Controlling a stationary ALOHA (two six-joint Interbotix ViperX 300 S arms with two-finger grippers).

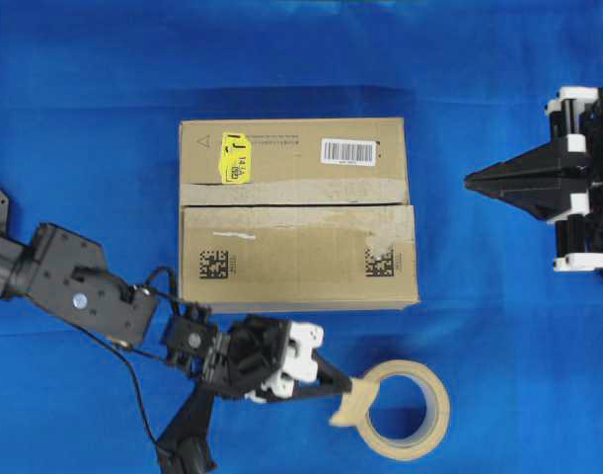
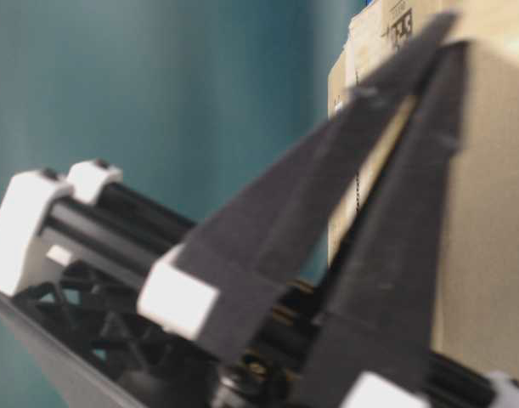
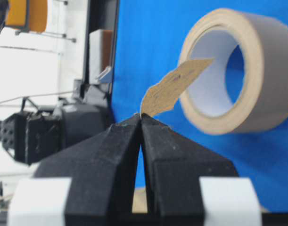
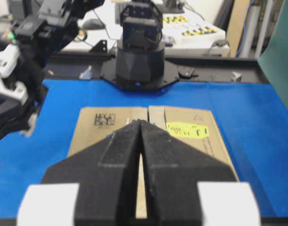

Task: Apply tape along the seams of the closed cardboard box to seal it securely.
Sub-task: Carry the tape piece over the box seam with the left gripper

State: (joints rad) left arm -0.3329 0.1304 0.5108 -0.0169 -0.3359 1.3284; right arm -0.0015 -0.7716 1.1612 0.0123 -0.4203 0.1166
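The cardboard box (image 1: pixel 281 259) lies closed on the blue cloth, with a yellow sticker (image 1: pixel 234 159) and a barcode label on its far flap. Its seam (image 1: pixel 296 205) runs left to right between the two flaps, edged by old worn tape. My left gripper (image 1: pixel 342 387) is in front of the box, shut on a small tan piece of tape (image 1: pixel 354 401) (image 3: pixel 174 88). The piece's far end reaches the tape roll (image 1: pixel 408 411); I cannot tell if they are joined. My right gripper (image 1: pixel 469 181) hangs shut and empty to the right of the box, pointing along the seam (image 4: pixel 148 113).
The tape roll (image 3: pixel 257 70) lies flat on the cloth by the front edge, right of the left gripper. The right arm's base stands at the right edge. In the table-level view black fingers (image 2: pixel 386 221) fill the foreground in front of the box (image 2: pixel 488 212).
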